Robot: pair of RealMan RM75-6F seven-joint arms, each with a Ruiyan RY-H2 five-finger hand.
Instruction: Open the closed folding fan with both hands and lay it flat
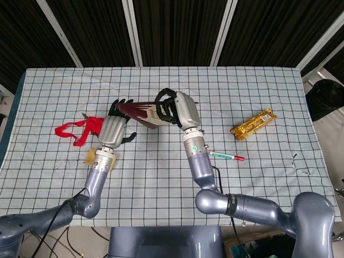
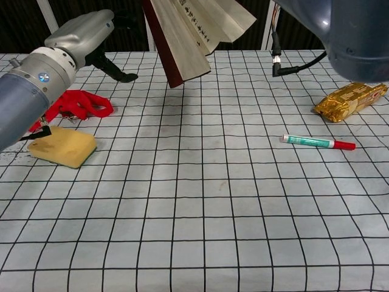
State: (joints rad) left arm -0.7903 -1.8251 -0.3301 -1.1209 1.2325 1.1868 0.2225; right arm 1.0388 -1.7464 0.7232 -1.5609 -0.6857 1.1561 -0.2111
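Observation:
The folding fan [image 1: 141,114] is partly spread and held off the checked tablecloth, its dark red guard stick [image 2: 161,44] on the left and cream pleats [image 2: 197,24] fanning to the right. My right hand [image 1: 176,109] grips its pleated outer end from the right. Just left of the fan, my left hand [image 1: 114,128] is raised with its fingers [image 1: 121,103] spread close to the fan's pivot end. In the chest view this left hand [image 2: 82,33] holds nothing and its dark fingers [image 2: 118,72] stay apart from the fan.
A red ribbon [image 1: 74,129] lies left of my left hand. A yellow sponge [image 2: 62,146] sits under the left forearm. To the right lie a green and red marker [image 2: 317,142] and a gold foil pack [image 2: 351,99]. A black cable [image 2: 295,62] hangs from the right arm.

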